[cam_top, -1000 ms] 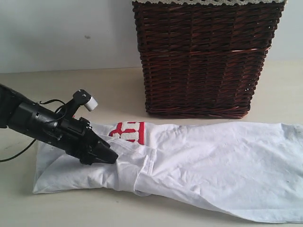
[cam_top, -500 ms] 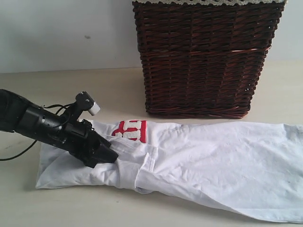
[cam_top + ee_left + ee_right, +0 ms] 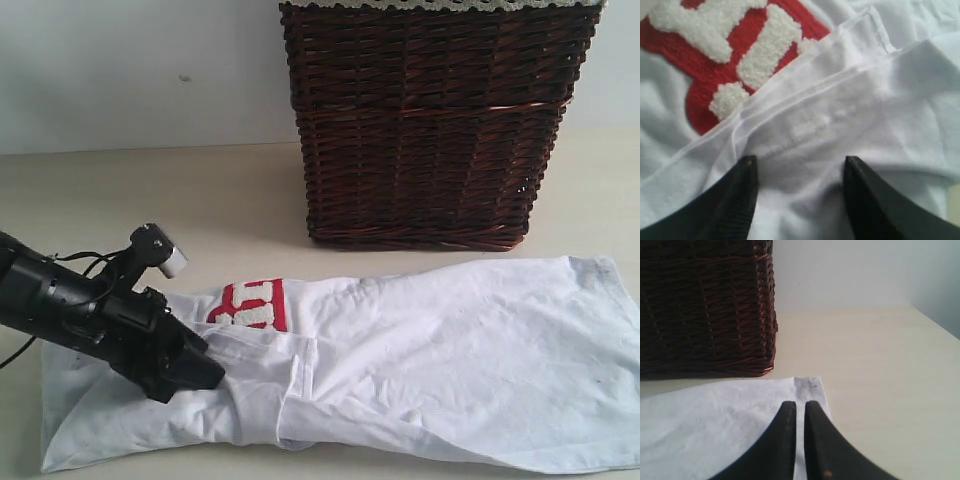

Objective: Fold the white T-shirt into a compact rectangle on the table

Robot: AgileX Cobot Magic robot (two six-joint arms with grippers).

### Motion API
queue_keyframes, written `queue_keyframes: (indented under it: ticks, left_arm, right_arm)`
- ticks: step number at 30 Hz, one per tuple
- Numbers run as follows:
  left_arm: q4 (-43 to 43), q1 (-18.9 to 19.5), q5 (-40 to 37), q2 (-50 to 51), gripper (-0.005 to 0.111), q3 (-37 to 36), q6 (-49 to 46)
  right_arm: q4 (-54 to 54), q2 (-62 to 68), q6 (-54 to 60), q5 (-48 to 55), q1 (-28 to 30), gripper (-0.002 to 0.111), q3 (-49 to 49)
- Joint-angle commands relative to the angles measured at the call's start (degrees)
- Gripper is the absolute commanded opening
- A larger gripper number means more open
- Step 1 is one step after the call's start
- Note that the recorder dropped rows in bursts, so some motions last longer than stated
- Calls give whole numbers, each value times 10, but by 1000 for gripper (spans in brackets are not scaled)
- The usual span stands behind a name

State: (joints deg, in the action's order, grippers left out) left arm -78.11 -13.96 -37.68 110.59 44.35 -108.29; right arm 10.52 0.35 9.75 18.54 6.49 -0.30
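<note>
The white T-shirt (image 3: 450,350) lies stretched across the table (image 3: 200,190), with its red patch (image 3: 250,305) of fuzzy white letters facing up. My left gripper (image 3: 205,375) rests low on the shirt's left part, beside a folded seam. In the left wrist view its fingertips (image 3: 747,162) stand apart with bunched white cloth (image 3: 800,180) lying between them, just below the patch (image 3: 705,75). My right gripper (image 3: 800,404) is shut and hovers over the shirt's corner (image 3: 810,385); nothing shows held in it. It does not show in the exterior view.
A tall dark brown wicker basket (image 3: 430,120) stands behind the shirt, close to its far edge, and shows in the right wrist view too (image 3: 700,305). Bare tabletop (image 3: 880,365) lies beyond the shirt's right end. A pale wall (image 3: 130,60) backs the table.
My left gripper has moved left and toward the table's front, dragging the shirt with it. The shirt's far right corner has slid in from the frame edge, and the red patch has shifted left.
</note>
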Motion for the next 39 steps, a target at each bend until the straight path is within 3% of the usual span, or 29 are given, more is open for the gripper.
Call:
queue_keyframes:
  ticks: [1,7,10,15,21,25,31,39]
  left_arm:
    - [-5,9,21,-58,52,-1,19]
    - [10,41,78,-178,52,7,118]
    - [30,62,138,-188,52,-33,176]
    - [29,108,202,-186,55,-98,185]
    - [3,162,194,-177,79,-125,225]
    - [-5,168,187,-167,91,-140,278]
    - [-2,168,106,-167,90,-143,301]
    - [-17,168,103,-155,90,-143,290]
  right_arm:
    - [1,-3,2,-6,-2,7,3]
    - [1,-3,1,-6,-2,7,3]
    - [1,-3,1,-6,-2,7,3]
    - [1,-3,1,-6,-2,7,3]
    - [1,-3,1,-6,-2,7,3]
    - [1,-3,1,-6,-2,7,3]
    - [1,-3,1,-6,-2,7,3]
    - [1,-3,1,-6,-2,7,3]
